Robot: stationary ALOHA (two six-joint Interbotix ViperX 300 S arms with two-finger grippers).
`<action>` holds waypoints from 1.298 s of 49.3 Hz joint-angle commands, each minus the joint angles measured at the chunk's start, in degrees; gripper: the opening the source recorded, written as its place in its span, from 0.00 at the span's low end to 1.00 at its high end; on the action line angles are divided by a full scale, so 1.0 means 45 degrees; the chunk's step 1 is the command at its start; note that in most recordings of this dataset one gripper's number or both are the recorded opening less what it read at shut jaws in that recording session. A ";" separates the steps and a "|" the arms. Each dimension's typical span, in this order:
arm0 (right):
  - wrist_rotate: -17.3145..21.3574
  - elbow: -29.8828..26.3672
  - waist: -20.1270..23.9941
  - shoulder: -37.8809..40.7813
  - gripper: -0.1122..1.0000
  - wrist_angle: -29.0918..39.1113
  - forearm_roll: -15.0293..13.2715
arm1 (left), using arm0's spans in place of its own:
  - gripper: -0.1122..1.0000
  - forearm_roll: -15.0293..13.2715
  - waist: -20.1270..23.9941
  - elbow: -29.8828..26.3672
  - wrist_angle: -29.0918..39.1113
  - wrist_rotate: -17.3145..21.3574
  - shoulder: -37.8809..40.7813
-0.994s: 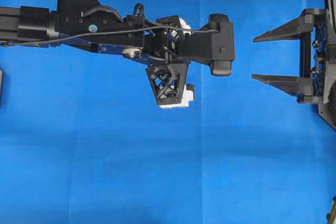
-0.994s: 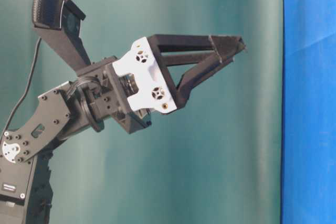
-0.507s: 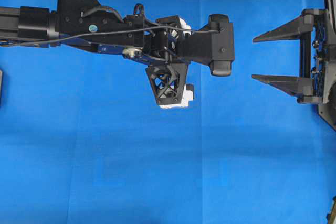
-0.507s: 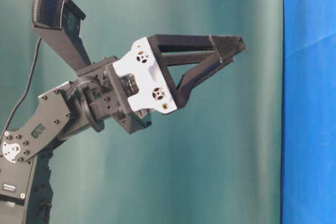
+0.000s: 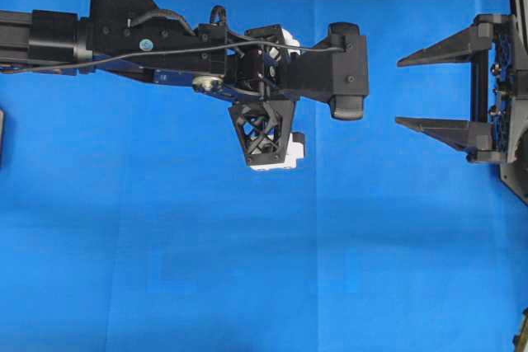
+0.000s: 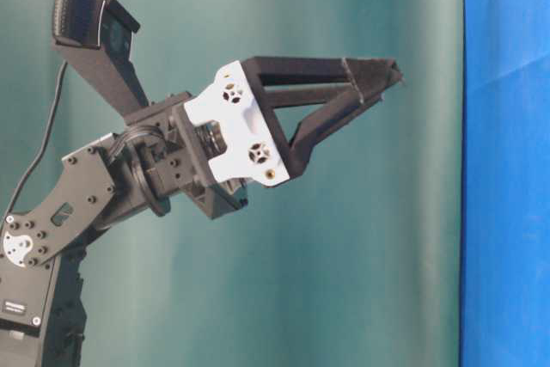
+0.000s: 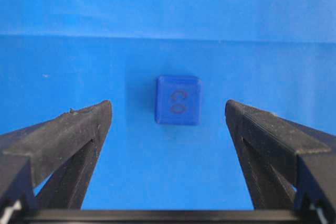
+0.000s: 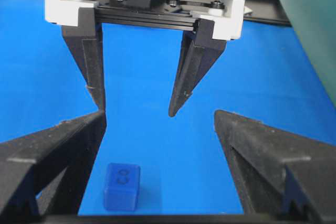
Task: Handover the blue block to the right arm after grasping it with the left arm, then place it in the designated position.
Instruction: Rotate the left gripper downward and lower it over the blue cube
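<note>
The blue block (image 7: pixel 178 100), a small dark-blue cube with a faint mark on top, lies on the blue cloth. In the left wrist view it sits between and beyond the fingertips of my left gripper (image 7: pixel 168 104), which is open and touches nothing. In the right wrist view the blue block (image 8: pixel 122 186) rests low left, with the white-bracketed left gripper (image 8: pixel 136 109) hanging point-down above the cloth behind it. My right gripper (image 8: pixel 160 114) is open and empty. From overhead the right gripper (image 5: pixel 398 91) points left from the right edge, and the left arm (image 5: pixel 165 39) hides the block.
Blue cloth (image 5: pixel 247 269) covers the table. A teal backdrop (image 6: pixel 258 298) stands behind the left gripper (image 6: pixel 391 75) in the table-level view. A dark object (image 5: pixel 2 138) sits at the overhead view's left edge. The right gripper's body (image 5: pixel 516 162) fills the right edge.
</note>
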 commanded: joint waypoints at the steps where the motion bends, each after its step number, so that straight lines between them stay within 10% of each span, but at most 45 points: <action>1: 0.0000 -0.0176 0.0000 0.0059 0.94 -0.0059 0.0039 | 0.91 0.0039 -0.0020 -0.0254 -0.0059 0.0000 -0.0234; 64: -0.0020 -0.0176 -0.0059 0.0078 0.94 -0.0020 0.0039 | 0.91 0.0117 -0.0020 0.2461 -0.4121 0.0000 0.0996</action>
